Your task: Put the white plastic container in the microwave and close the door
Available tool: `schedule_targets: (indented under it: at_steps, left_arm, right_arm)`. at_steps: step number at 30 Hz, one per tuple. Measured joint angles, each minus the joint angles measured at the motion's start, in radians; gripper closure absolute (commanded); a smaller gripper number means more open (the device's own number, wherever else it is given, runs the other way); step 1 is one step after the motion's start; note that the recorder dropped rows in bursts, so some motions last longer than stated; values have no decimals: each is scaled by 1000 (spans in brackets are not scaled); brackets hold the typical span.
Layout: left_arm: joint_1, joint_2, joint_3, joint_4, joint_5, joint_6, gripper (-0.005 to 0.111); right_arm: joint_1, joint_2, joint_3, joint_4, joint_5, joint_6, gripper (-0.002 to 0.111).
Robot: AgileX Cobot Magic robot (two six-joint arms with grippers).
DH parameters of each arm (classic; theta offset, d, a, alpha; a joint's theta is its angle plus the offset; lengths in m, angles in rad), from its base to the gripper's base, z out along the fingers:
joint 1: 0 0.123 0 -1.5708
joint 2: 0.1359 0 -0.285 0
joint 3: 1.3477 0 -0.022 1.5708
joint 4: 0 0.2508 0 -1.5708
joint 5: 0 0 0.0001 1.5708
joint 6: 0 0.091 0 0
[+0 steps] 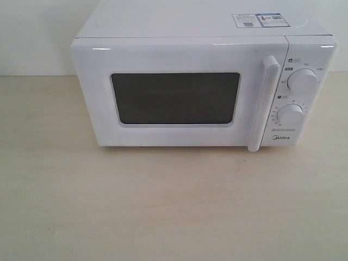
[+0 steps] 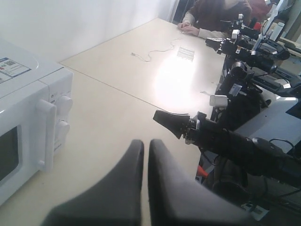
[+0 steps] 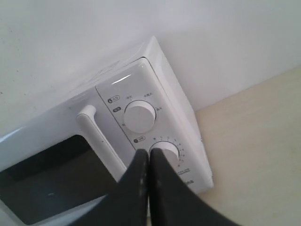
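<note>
You have the microwave [image 1: 190,22] standing on the pale wood-grain table [image 1: 163,206], glossy white rounded casing, door [image 1: 93,103] shut flush, dark window [image 1: 175,98] too dim to see through, left gripper [image 2: 146,144] pressed together, right gripper [image 3: 148,153] likewise, both holding nothing

A robotics lab: robot arms [image 2: 244,75] line a long pale table [image 2: 117,70] where a person [image 2: 211,12] sits.
</note>
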Motion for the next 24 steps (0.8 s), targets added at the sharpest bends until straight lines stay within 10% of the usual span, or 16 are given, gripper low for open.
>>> schedule_targets:
  at_steps: [24]
  left_arm:
    - [0,0,0,0,-2,0,102]
  right_arm:
    - [0,0,0,-161,-12,91,108]
